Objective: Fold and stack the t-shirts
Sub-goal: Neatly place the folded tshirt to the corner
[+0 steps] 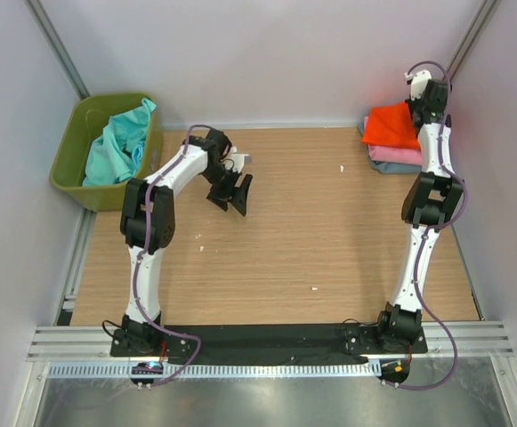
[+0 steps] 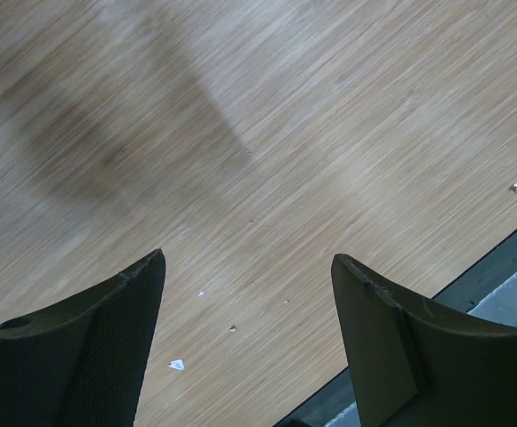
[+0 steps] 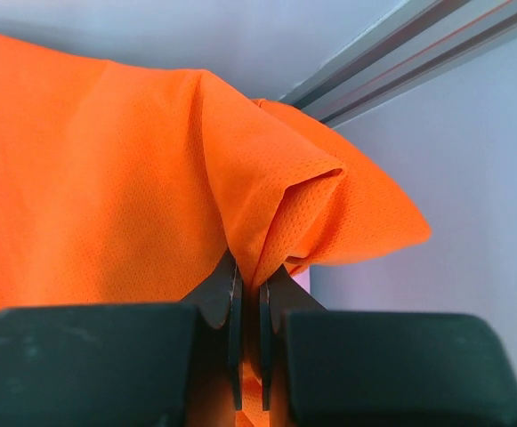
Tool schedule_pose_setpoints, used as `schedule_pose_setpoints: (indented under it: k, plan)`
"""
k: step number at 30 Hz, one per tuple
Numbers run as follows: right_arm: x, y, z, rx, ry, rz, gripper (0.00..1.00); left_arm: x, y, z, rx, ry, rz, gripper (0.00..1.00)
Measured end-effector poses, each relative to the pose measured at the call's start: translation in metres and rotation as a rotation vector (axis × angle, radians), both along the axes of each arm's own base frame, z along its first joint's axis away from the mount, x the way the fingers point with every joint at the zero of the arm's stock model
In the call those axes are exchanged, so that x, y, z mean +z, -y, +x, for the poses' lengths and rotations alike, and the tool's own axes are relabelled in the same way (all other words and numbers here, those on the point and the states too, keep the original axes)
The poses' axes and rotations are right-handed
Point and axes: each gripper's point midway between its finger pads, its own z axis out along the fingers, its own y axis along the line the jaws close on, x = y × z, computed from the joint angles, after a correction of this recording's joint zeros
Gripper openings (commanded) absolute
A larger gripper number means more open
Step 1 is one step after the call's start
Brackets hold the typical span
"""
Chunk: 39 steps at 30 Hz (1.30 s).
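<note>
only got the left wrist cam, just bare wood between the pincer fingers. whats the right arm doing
Observer: The right pincer is shut on a fold of the orange t-shirt at the table's far right corner.
Operator: is that shirt loose or on a stack
Observer: It tops a stack, with a pink t-shirt under it and a grey-blue t-shirt at the bottom.
Operator: anything left unfolded
Observer: The teal t-shirts lie crumpled in the green bin at the far left.
</note>
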Motion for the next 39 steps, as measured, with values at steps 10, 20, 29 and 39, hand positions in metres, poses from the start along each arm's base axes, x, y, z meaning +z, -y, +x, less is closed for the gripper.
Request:
schedule_pose_setpoints:
  k: [10, 20, 29, 39]
  plan:
    - [-0.007, -0.001, 0.016, 0.02, 0.029, -0.086, 0.95, 0.0, 0.013, -0.011, -0.058, 0.02, 0.033, 0.77]
    - [0.084, -0.028, -0.02, -0.025, 0.146, 0.0, 1.0, 0.026, 0.005, 0.004, -0.07, 0.207, 0.201, 0.99]
    - [0.256, -0.209, -0.134, 0.382, 0.38, 0.305, 1.0, 0.118, -0.045, 0.08, 0.247, 0.579, 0.396, 1.0]
    - [0.026, -0.385, -0.25, 0.46, -0.41, 0.688, 1.0, 0.195, -0.073, 0.102, 0.431, 0.778, 0.414, 1.0]
